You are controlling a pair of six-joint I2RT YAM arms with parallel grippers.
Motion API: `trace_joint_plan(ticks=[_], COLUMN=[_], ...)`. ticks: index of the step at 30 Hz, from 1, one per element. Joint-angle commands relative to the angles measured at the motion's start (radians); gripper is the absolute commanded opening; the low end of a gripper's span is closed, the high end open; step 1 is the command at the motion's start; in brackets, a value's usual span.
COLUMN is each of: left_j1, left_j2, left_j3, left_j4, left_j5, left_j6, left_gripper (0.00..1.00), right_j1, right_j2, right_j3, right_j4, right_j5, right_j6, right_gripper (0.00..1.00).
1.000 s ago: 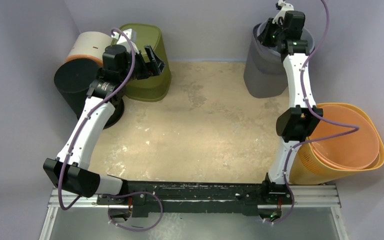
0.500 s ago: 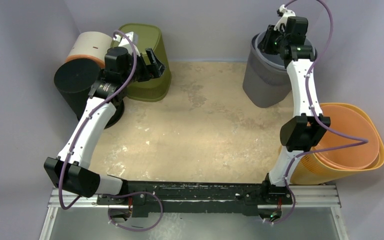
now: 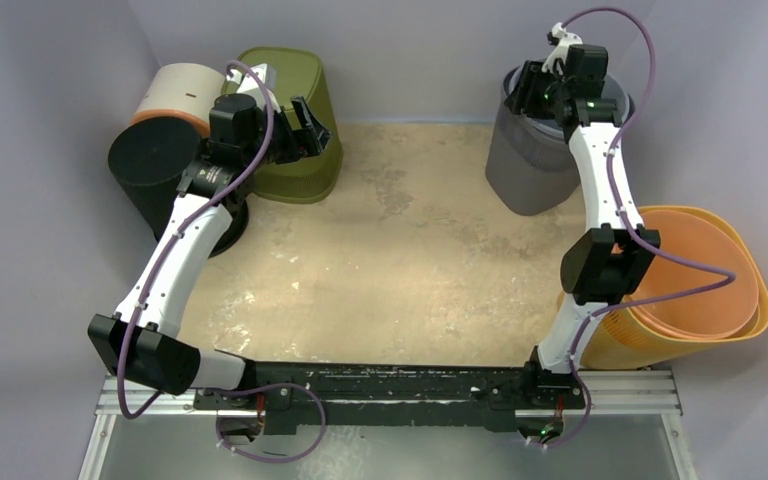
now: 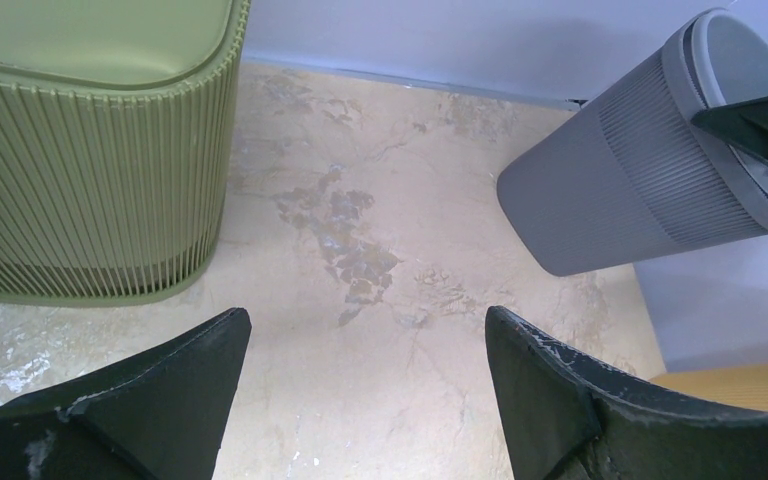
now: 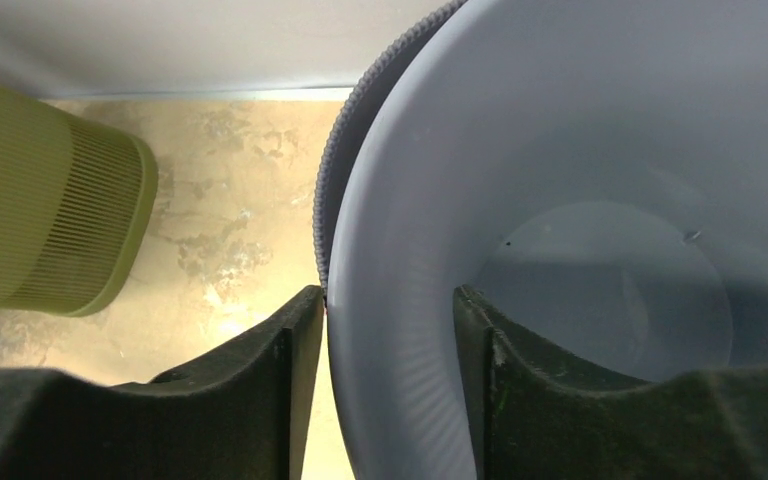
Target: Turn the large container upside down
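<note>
Top external view is showing you the grey bin [image 3: 525, 165] sitting at the far right of the table [image 3: 400, 260], close to the back wall, mouth facing up and not yet turned over. Your right gripper [image 3: 532, 88] is reaching over its rim from above, with the arm stretching up the right side of the table.

In the right wrist view, you are seeing the fingers straddling the bin's wall: one finger is lying against the ribbed outside and the other is hanging inside the mouth. The jaws are closing in on that wall, not yet gripping the rim. The bin's inside is looking bare down to the bottom.

Your left gripper [image 3: 305, 125] is hovering at the far left, just beside the green bin [image 3: 305, 170], with its jaws standing wide apart and holding nothing. In the left wrist view, both fingers are pointing across the bare table toward the grey bin, which is leaning in that view, while the green bin is filling the upper left corner.

A black bin [image 3: 145, 165] is lying behind the left arm, well apart from the grey one. An orange basket [image 3: 700, 270] is standing upright at the near right, beside the right arm's elbow.
</note>
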Motion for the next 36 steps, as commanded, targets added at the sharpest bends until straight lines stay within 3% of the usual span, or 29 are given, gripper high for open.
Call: trace_joint_plan(ticks=[1,5,8,13,18,25,31,36], left_j1=[-0.005,-0.005,-0.005,-0.005,-0.005,-0.004,-0.005,-0.005], left_j2=[-0.01,-0.006,-0.005,-0.002,0.003,0.004,0.007,0.005], left_j3=[-0.002,0.0,0.001,0.004,0.003,-0.005,-0.006,-0.012], left_j4=[0.031,0.031,0.03,0.029,0.031,0.032,0.031,0.029], left_j5=[-0.003,-0.008,-0.011,-0.013,-0.011,-0.01,-0.008,-0.005], left_j6=[-0.003,-0.001,0.0,0.005,0.009,0.012,0.011,0.01], left_gripper=[0.84,0.84,0.84,0.84,0.84,0.84,0.84,0.84], right_j1=[-0.003,-0.003,-0.003,-0.003,-0.003,-0.003,-0.003,-0.003], right_j2=[-0.012,-0.006,-0.01,0.022,0.058,0.048,0.055,0.01], right_j3=[-0.011,-0.013,0.003,0.141,0.292,0.245,0.224,0.17], right_j4=[0.016,0.019,0.018,-0.037,-0.111,-0.106,-0.11,0.001], right_j5=[-0.046,-0.059,-0.068,-0.09,-0.107,-0.112,-0.107,-0.058], right_j6=[-0.006,-0.002,0.002,-0.008,-0.02,-0.033,-0.019,0.066], right_gripper=[0.5,0.34,0.11,0.01,0.01,0.03,0.2,0.36])
